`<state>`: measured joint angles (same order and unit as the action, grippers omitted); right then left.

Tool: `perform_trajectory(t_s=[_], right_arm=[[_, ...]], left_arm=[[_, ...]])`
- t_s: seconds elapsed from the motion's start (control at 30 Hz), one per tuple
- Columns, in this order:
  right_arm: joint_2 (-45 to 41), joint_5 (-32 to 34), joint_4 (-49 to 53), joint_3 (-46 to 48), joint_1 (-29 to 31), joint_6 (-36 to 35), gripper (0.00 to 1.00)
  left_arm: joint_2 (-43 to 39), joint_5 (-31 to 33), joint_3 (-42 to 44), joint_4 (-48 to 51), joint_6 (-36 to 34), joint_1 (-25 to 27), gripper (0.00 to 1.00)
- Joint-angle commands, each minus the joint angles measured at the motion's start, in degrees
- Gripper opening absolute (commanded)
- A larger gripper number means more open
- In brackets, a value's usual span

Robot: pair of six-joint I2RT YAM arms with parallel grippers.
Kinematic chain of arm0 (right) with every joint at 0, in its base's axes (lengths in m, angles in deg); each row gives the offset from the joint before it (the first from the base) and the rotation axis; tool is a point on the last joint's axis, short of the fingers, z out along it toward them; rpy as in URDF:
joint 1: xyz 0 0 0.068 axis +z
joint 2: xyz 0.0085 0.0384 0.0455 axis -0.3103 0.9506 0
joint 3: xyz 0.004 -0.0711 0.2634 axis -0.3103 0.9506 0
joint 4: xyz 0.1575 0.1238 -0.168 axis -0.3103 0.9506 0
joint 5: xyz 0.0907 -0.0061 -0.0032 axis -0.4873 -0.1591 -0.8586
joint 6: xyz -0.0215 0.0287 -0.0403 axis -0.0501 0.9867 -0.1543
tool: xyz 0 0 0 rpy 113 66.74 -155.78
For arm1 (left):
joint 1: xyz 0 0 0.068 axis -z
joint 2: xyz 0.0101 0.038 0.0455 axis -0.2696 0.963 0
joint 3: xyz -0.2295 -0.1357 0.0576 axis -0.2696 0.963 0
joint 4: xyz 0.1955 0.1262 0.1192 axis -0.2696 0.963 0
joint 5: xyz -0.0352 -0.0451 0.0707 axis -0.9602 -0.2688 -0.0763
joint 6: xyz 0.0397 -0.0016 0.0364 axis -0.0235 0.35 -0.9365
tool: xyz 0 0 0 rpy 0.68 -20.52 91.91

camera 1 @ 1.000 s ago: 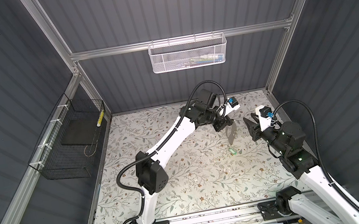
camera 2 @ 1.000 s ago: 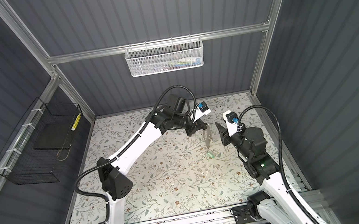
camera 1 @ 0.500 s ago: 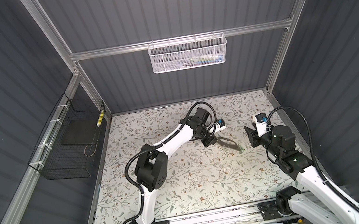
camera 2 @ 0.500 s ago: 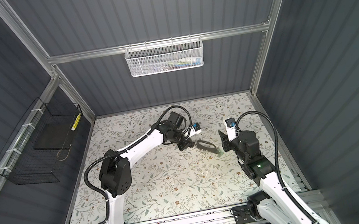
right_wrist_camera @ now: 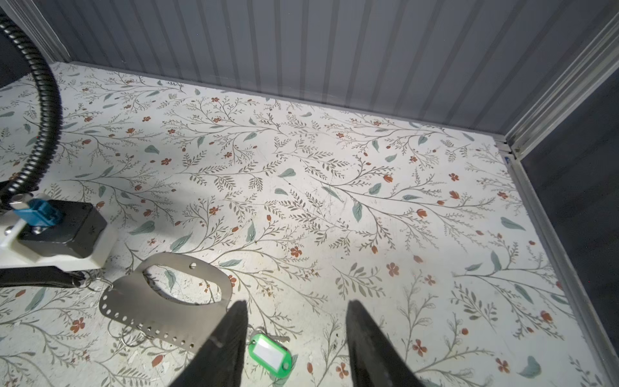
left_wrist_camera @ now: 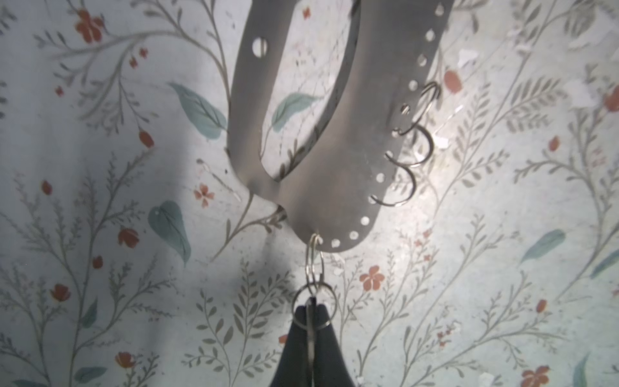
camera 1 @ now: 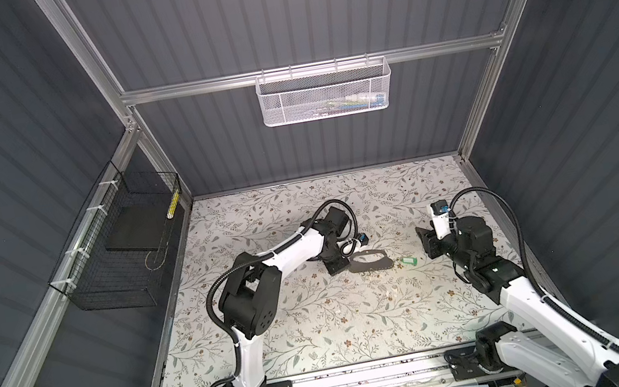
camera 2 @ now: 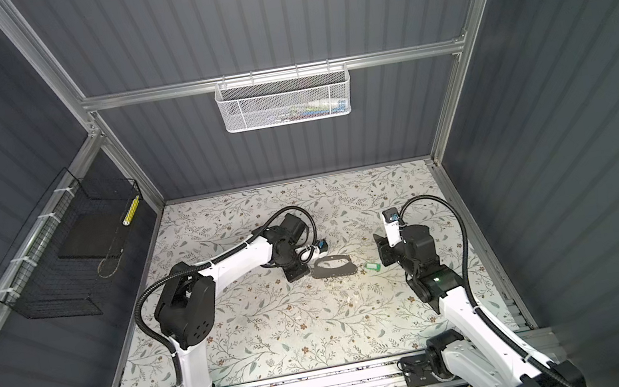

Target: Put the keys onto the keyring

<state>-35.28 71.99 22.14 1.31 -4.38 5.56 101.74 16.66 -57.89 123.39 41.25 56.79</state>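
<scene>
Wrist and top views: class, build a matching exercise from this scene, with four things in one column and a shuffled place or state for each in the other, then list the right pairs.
1. left fingers
2. right fingers
3. green tag
4. white mesh basket

A. hangs on the rail at the back wall
B. shut on a ring at the keyring's end
C. lies on the table beside the keyring
D. apart, holding nothing

Pairs: 1-B, 2-D, 3-C, 4-A.
</scene>
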Motion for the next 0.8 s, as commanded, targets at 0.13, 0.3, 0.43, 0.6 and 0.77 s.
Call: perform_trajectory(t_s=[0.13,0.3,0.43,0.6,0.77], right_arm=[[1.18,-0.96,-1.73,0.80,-0.42,0.68,0.51],[0.61,-0.45,-1.04,0.64,-1.62,-0.61,0.54],[0.38,0.07,-2.06,0.78,-3.75,-0.64,0.61],[3.53,3.44,-12.53,4.28,-8.30,0.46,0.98],[10.05,2.85,-29.18,8.94,-13.50,0.39,0.99]], left_arm=[[-0.98,3.45,2.08,5.31,-1.21,-1.27,0.19],[-2.47,2.72,1.52,8.71,0.86,-3.03,0.53],[-9.41,0.97,6.36,4.48,5.04,-7.46,0.56],[-23.16,0.37,19.53,-14.78,14.29,-16.54,0.72],[-33.07,3.53,36.89,-42.68,22.44,-24.92,1.00]])
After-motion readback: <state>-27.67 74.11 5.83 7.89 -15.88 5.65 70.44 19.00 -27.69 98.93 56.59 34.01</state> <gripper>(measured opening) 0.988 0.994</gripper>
